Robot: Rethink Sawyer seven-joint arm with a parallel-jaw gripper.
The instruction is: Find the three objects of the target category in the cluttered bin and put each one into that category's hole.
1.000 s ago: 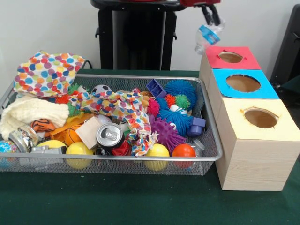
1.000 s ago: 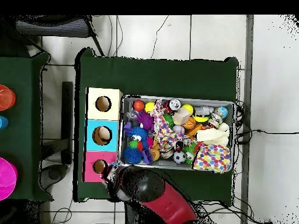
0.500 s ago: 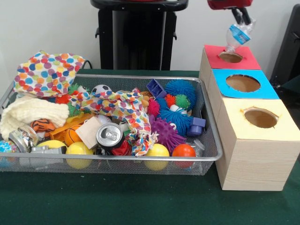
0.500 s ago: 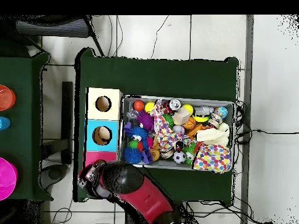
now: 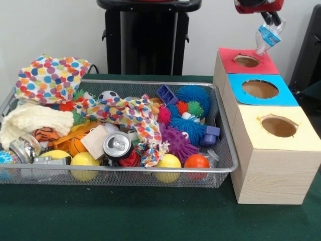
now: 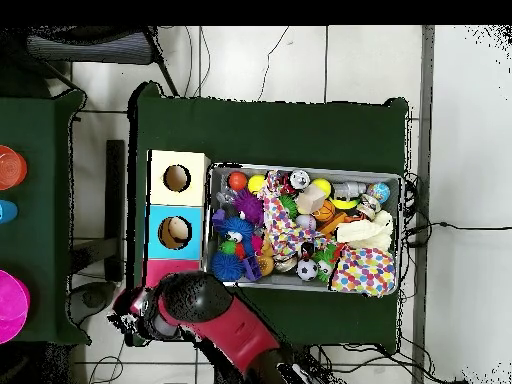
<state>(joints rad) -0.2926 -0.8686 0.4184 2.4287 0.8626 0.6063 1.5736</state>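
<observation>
Now — gripper (image 5: 271,19) clamped on plastic bottle (image 5: 266,38) | above red box (image 5: 248,61)

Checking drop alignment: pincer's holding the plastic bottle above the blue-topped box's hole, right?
Not quite. In the front view the pincer holds the plastic bottle above the red-topped box, near the far edge of its hole, not above the blue-topped box. The bottle is held, tilted, as you said.
</observation>
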